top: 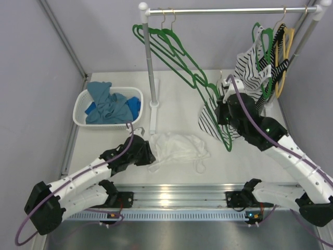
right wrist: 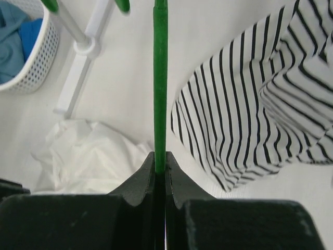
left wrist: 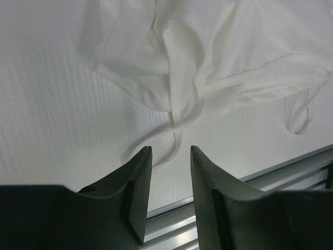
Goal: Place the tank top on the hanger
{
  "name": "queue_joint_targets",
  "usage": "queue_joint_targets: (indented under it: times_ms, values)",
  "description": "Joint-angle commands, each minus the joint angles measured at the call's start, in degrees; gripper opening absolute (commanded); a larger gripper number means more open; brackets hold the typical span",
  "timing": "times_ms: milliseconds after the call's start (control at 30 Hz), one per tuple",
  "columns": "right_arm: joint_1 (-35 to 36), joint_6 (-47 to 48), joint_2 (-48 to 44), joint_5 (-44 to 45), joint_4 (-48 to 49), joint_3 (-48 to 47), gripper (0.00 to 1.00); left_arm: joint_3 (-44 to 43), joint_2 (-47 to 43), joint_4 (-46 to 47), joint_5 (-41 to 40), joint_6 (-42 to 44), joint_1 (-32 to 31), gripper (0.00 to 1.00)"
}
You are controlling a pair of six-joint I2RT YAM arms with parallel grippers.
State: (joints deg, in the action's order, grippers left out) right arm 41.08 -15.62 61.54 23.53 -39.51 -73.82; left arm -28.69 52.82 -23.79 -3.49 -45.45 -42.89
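Our right tool is pinched fully closed on the thin bar of a bright green hanger, which runs straight up out of the jaws in the wrist view. Our left tool has its jaws a narrow gap apart with nothing between them. It hangs low over the desk at the near-left edge of the tank top.

Taking the rest by size, we see the white desk carrying everything. At its back stands a garment rack, a metal rail on white posts. On the left of the desk sits a white laundry basket holding crumpled blue garments. A black-and-white striped top hangs toward the right end of the rail, and striped cloth drapes down just beside the right tool; we cannot tell whether that is one garment or two.

The tank top lies crumpled in a heap on the desk, near the front edge, between the two arms and just in front of the foot of the rack's left post. It lies to the left of the held hanger and apart from it.

Several more green hangers hang on the rail, with a yellow hanger at the far right. Smallest, a narrow strap of the tank top trails toward the gap of the left tool.
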Motion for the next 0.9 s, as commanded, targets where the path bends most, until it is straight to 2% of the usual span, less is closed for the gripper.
queue_joint_targets:
  times_ms: [0, 367, 867]
  values:
    - [-0.3, -4.1, -6.2, -3.9, -1.5, 3.6, 0.0, 1.0, 1.2, 4.0, -1.4, 0.8, 0.0, 0.41]
    - [-0.3, -4.4, -13.1, -11.2, -3.6, 11.2, 0.0, 4.3, 2.7, 2.3, -3.5, -1.1, -0.1, 0.4]
    - [-0.3, -1.6, -13.8, -16.8, -2.8, 13.3, 0.0, 4.4, 6.9, 0.1, -3.5, -4.2, -1.1, 0.37]
